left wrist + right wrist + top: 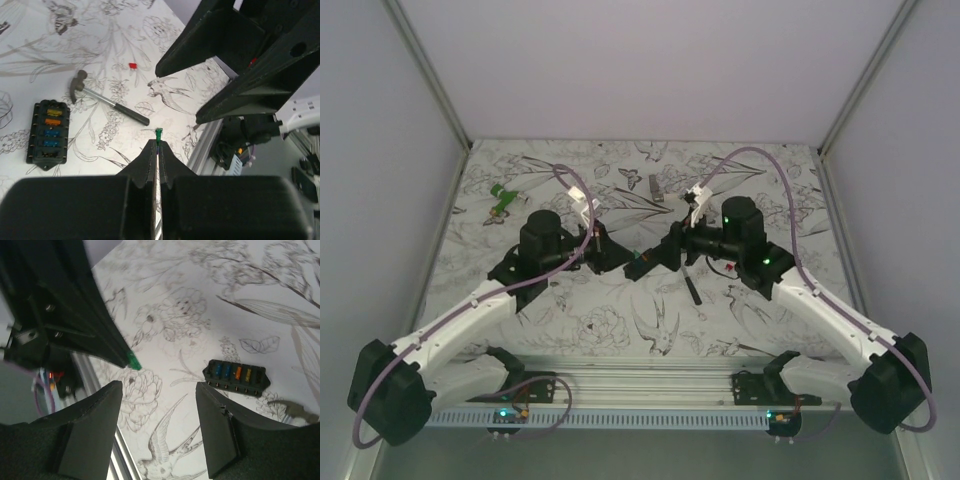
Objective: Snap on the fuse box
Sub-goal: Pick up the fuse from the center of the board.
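In the top view, the left gripper [620,256] and the right gripper [658,258] are seen tip to tip above the middle of the table [570,180], and the fuse box beneath them is partly hidden. In the left wrist view, the left fingers are pressed shut on a small green fuse [159,133], held out at the very tip, presumably so it can be passed across or pushed into a slot. The fuse box [47,132] lies flat, face up, near the hammer [107,102]. Its long axis runs up and down the picture, and the lowest slot appears unfilled. In the right wrist view, the right fingers are spread wide with nothing held, apparently kept ready for the fuse. There the box's long axis runs across the picture, dipping slightly rightward.
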Robot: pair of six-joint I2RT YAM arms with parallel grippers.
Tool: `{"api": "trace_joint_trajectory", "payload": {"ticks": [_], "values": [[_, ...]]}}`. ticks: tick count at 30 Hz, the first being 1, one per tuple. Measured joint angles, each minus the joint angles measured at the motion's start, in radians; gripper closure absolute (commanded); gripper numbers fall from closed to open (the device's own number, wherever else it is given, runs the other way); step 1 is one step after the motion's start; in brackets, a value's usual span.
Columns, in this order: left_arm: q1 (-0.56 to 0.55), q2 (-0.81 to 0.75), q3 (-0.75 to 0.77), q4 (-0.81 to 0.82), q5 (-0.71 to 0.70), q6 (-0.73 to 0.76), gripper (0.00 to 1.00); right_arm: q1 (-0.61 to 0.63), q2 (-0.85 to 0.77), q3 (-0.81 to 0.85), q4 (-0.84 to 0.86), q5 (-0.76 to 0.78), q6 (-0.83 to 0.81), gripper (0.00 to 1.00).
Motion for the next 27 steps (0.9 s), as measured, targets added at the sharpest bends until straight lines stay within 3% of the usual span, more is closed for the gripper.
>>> {"api": "trace_joint_trajectory", "payload": {"ticks": [4,13,27], "values": [[0.0,0.0,0.045,-0.051,0.092,0.053,1.0,-0.009,0.0,0.076,-0.099,-0.167,-0.17,0.35],[-0.007,0.027,0.144,-0.12,0.261,0.111,1.0,-0.011,0.046,0.224,-0.293,-0.416,-0.447,0.58],[-0.05,0.035,0.182,-0.166,0.318,0.155,1.0,-0.011,0.094,0.255,-0.424,-0.584,-0.589,0.72]]}}
